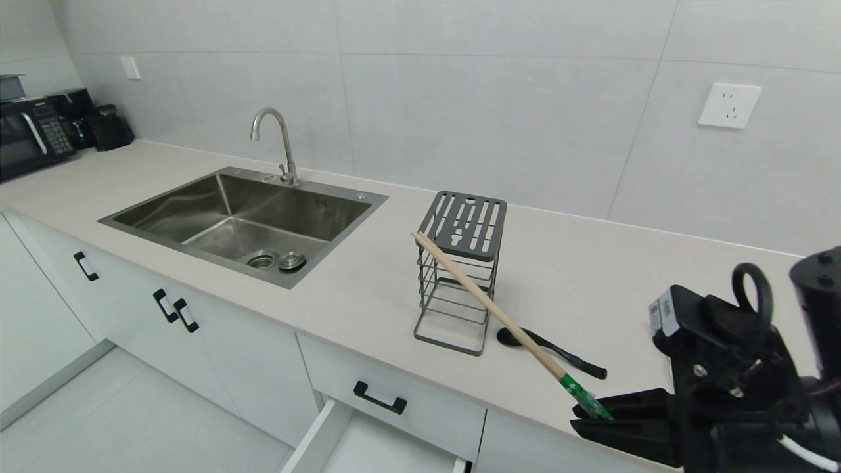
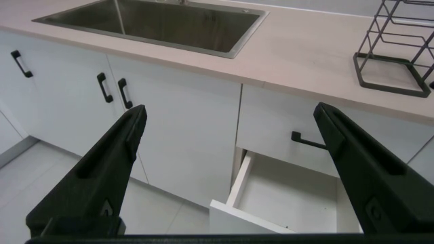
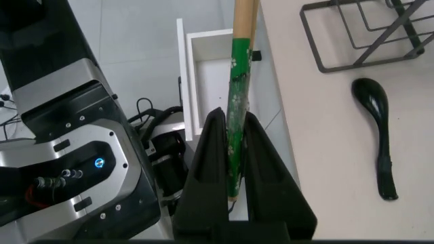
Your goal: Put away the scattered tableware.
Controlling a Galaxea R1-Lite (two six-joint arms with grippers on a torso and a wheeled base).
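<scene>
1. The right gripper (image 1: 591,412) sits low at the near right edge of the countertop (image 1: 355,295); its two black fingers are pressed together on the green patterned end of the wooden chopsticks (image 1: 489,305), as the right wrist view also shows (image 3: 234,118).
2. The chopsticks slant up and away from that grip towards the left; in the head view their bare far tip lies at the near top corner of the grey wire rack (image 1: 470,223); whether tip and rack touch I cannot tell.
3. The rack stands upright on the countertop, to the right of the sink (image 1: 295,207); its slotted top plate faces up.
4. A black spoon (image 1: 548,351) lies flat on the countertop just beside the rack's base, on the rack's right; its bowl points towards the rack and its handle towards the right gripper; in the head view the chopsticks cross above its bowl end; it is apart from the fingers.
5. The left gripper (image 2: 230,108) hangs out in front of the white cabinet doors, just above counter height; its fingers (image 2: 115,163) stand wide apart with nothing between them.
6. A white drawer (image 1: 355,440) under the counter stands pulled out, below and in front of the rack; the drawer front above it, with a black handle, is closed.
7. A curved metal faucet (image 1: 287,154) rises behind the sink; a black microwave (image 1: 26,135) stands at the far left end of the counter; a white wall socket (image 1: 729,105) is set in the tiles at the right.
</scene>
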